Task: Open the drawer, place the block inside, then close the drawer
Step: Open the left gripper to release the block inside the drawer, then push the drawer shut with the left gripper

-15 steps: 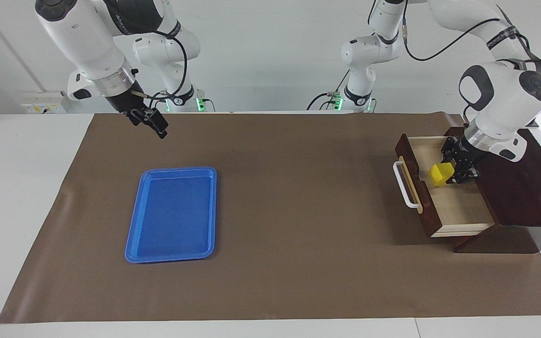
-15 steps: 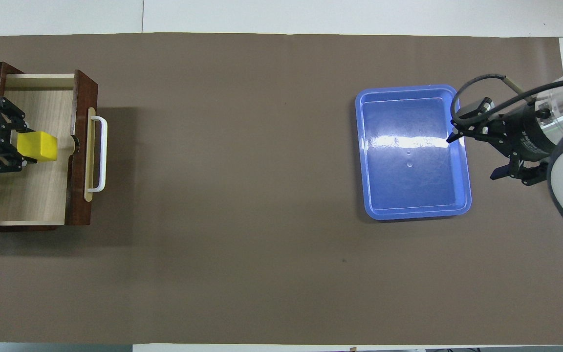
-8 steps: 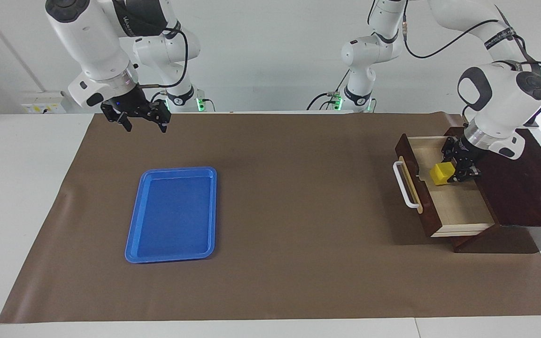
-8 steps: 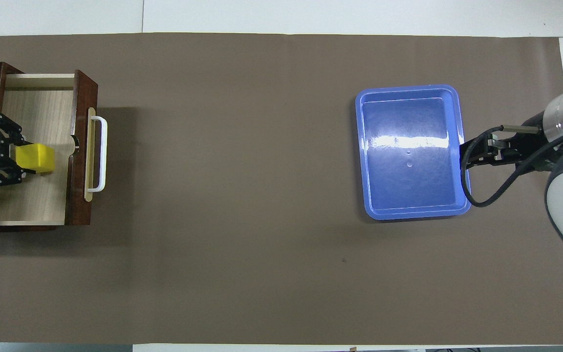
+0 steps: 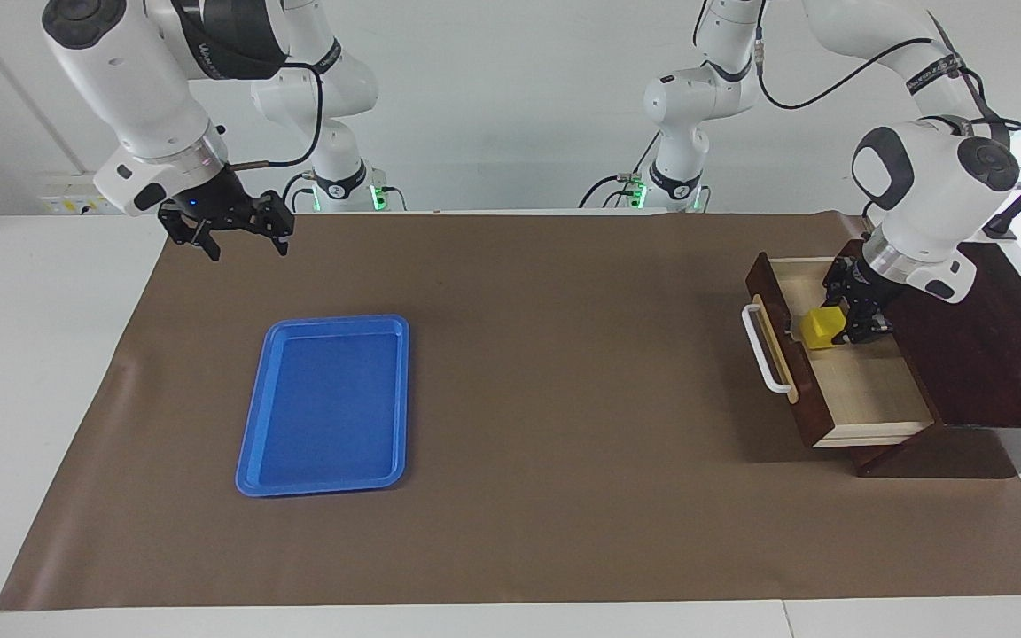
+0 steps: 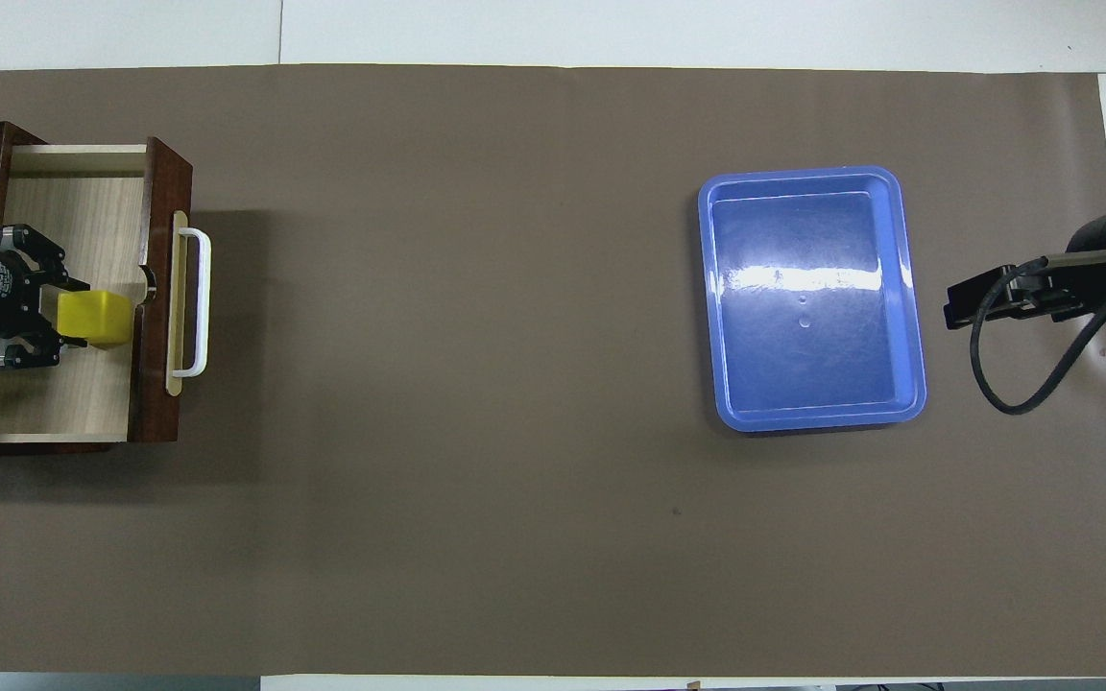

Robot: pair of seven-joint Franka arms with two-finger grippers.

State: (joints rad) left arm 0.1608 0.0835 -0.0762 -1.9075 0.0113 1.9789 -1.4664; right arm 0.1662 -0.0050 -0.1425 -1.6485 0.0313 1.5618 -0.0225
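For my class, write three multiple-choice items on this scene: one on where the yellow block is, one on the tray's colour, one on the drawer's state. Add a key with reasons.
1. Where is the block?
A. on the tray
B. in the left hand over the drawer's inside
C. on the brown mat

2. What colour is the tray?
A. blue
B. red
C. white

3. How does the drawer stand?
A. shut
B. lifted out of its box
C. pulled open

Key: B, the left hand's fingers flank the block above the pale wood; A, its whole surface is blue; C, the drawer's pale inside is exposed.
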